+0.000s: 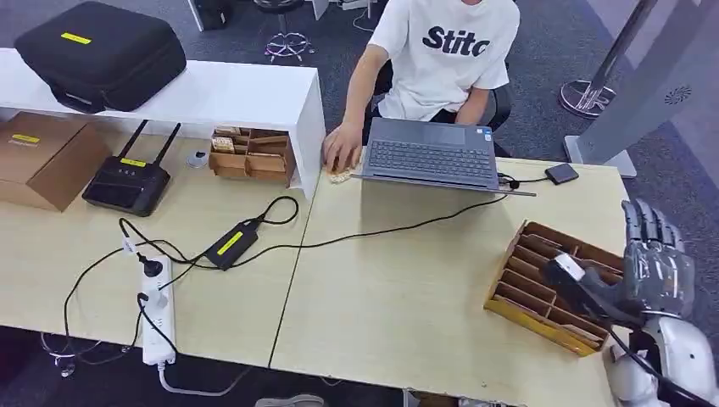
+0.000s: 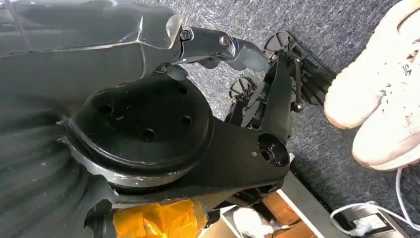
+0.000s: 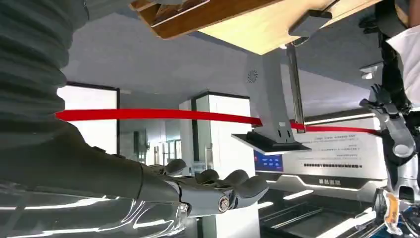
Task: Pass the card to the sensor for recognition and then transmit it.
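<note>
On the far left of the table a black case sits on a white shelf, with a cardboard box and a black router below it. A white power strip lies near the front edge and a black power brick near the middle seam. Beside the shelf stands a small wooden organiser. Further right, a person in a white shirt sits behind an open laptop, one hand beside it. Just right of the laptop lies a small dark pad, probably the card sensor.

Toward the right edge, a slotted wooden card holder stands tilted. A card, as far as can be told, lies on the table under the person's hand. The right hand is raised just beside the holder, its fingers spread and pointing upward, holding nothing. The left hand hangs below the table near the carpet, its fingers apart and holding nothing.

Judging by this, the task has barely begun: no card is picked up, and the scan and the handover both remain.
</note>
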`<action>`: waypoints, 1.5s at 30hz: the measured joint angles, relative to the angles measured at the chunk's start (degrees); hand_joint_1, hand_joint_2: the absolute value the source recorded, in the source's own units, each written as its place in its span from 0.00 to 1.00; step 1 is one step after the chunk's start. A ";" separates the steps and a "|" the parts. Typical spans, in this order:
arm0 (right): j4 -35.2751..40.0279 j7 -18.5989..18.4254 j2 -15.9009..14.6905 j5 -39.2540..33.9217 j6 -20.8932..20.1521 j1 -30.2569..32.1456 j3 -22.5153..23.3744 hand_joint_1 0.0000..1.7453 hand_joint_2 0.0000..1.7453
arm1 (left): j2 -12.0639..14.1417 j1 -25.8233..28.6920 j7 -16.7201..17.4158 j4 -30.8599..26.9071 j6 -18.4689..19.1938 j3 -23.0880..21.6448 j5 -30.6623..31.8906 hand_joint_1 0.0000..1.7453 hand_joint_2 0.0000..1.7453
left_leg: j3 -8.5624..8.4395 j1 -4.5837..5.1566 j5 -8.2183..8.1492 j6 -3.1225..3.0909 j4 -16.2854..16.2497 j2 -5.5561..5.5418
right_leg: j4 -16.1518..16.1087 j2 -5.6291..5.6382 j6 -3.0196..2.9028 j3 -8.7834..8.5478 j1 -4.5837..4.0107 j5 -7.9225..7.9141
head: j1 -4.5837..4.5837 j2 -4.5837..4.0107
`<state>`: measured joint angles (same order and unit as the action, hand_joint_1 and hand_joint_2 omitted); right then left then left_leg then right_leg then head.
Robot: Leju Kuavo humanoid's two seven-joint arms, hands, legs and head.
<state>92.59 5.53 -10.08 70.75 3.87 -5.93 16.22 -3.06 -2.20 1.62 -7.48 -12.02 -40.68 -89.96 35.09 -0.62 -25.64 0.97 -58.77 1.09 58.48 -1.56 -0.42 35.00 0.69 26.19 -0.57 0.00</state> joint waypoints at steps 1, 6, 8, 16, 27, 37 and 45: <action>-0.07 -0.04 0.00 0.09 -0.02 0.03 0.02 0.00 1.00 | 0.00 0.00 0.02 0.00 0.00 0.00 0.00 0.00 1.00 | 0.00 0.00 0.00 0.00 0.00 0.00 | 0.00 0.00 0.00 0.00 0.00 0.00 | -0.02 0.00; -0.35 -0.17 0.00 0.46 -0.07 0.07 0.04 0.00 1.00 | 0.00 0.00 0.13 0.00 0.02 0.00 0.00 0.00 1.00 | 0.00 0.00 0.00 0.00 0.00 0.00 | 0.01 0.00 0.00 -0.01 0.00 0.00 | -0.02 0.00; -0.75 -0.37 0.02 1.95 0.00 0.06 0.02 0.00 1.00 | 0.02 -0.01 0.33 0.00 0.04 0.00 0.00 0.00 1.00 | 0.00 0.00 0.00 0.00 0.00 0.00 | 0.01 0.00 0.00 -0.01 0.00 0.00 | -0.02 0.00; -3.98 -2.80 0.46 9.18 3.15 -0.38 -0.37 0.00 1.00 | 0.18 -0.08 0.81 0.00 0.48 -0.02 0.00 0.00 1.00 | 0.01 0.00 0.01 0.00 0.00 -0.01 | 0.02 -0.01 0.00 -0.02 0.00 0.00 | -0.02 0.00; -7.98 -3.26 1.42 12.18 4.15 -1.30 -0.37 0.00 1.00 | 0.50 -0.12 0.96 0.00 0.57 -0.02 0.00 0.00 1.00 | 0.01 0.00 0.01 0.00 0.00 -0.01 | 0.02 -0.02 0.00 -0.02 0.00 0.00 | -0.02 0.00; -8.85 -3.32 2.29 12.37 4.22 -1.85 -0.39 0.00 1.00 | 0.52 -0.12 1.01 0.00 0.57 -0.04 0.00 0.00 1.00 | 0.01 0.00 0.01 0.00 0.00 -0.02 | 0.03 -0.03 0.00 -0.02 0.00 0.00 | -0.02 0.00; -8.92 -3.58 3.04 13.27 4.22 -2.65 -0.44 0.00 1.00 | 0.52 -0.17 1.03 0.00 0.57 -0.04 0.00 0.00 1.00 | 0.01 0.00 0.01 0.00 0.00 -0.02 | 0.03 -0.03 0.00 -0.02 0.00 0.00 | -0.02 0.00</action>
<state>83.67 1.95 -7.04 84.02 8.09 -8.58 15.78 -2.54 -2.36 2.64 -7.48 -11.45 -40.72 -89.96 35.10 -0.62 -25.63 0.97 -58.77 1.07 58.51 -1.59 -0.42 34.98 0.69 26.19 -0.59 0.00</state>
